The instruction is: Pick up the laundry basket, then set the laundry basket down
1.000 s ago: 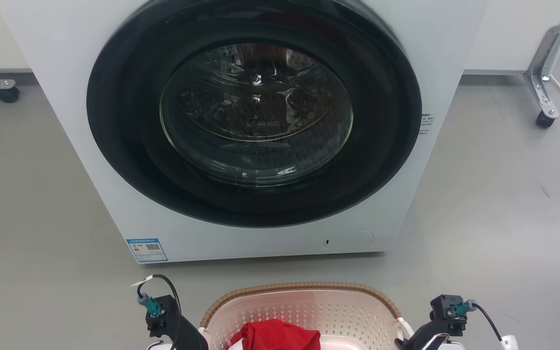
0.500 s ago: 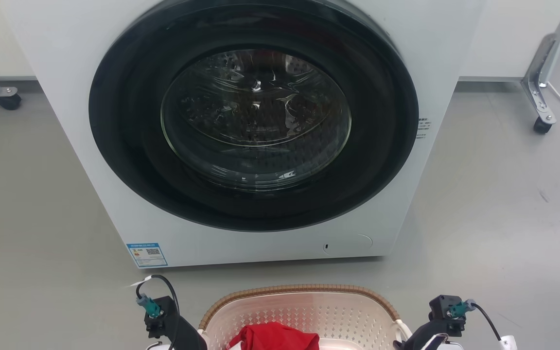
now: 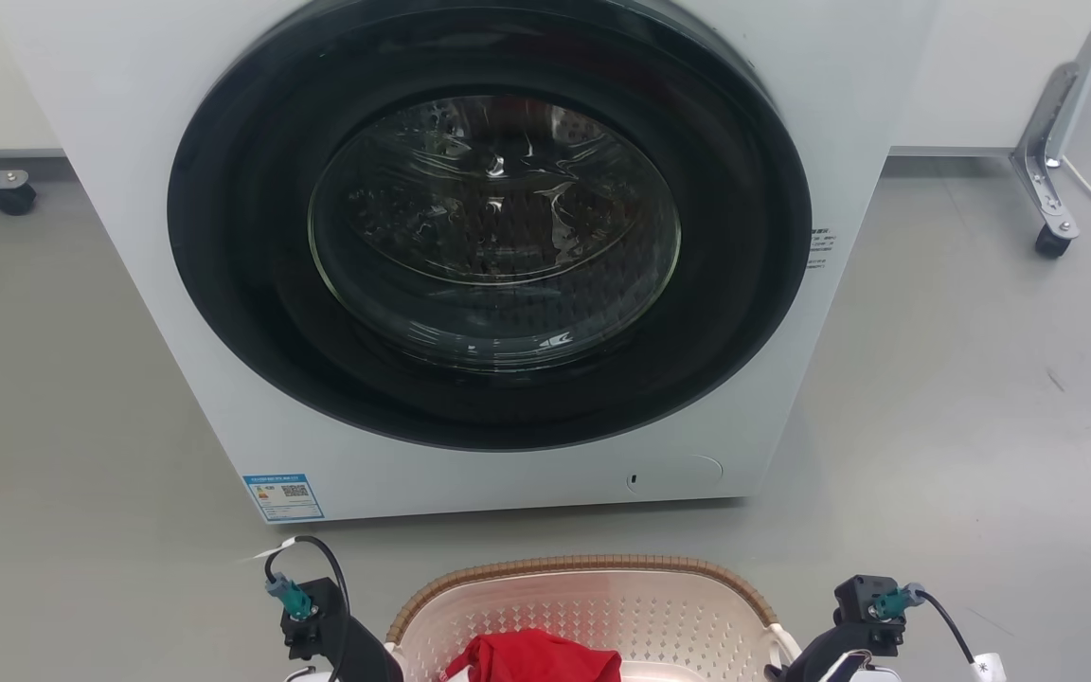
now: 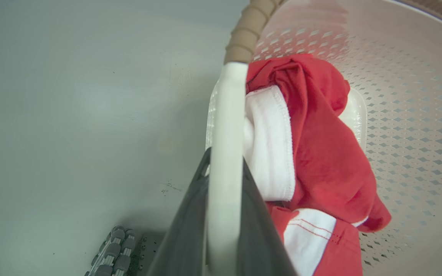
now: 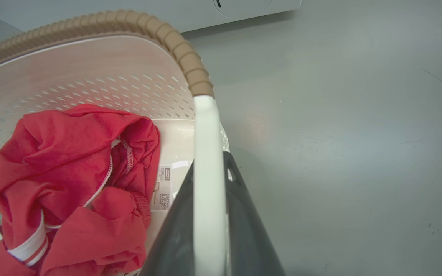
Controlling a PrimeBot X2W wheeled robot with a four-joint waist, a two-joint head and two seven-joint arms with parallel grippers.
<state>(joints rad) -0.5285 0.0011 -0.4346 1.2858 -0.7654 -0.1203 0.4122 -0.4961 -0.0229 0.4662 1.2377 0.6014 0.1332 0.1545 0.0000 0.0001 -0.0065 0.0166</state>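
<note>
Left hand (image 4: 225,163) is clamping its two dark fingers (image 4: 190,214) on either side of one white side handle (image 4: 226,115) of the laundry basket (image 3: 593,606) — the right hand (image 5: 209,163) is gripping the opposite handle (image 5: 205,130) the same way. The basket is sitting between the two arms, just in front of the washing machine (image 3: 489,265) (door shut); whether it is touching the grey floor (image 3: 962,426) I cannot tell. A red-and-white garment (image 4: 320,153) is lying crumpled inside.
</note>
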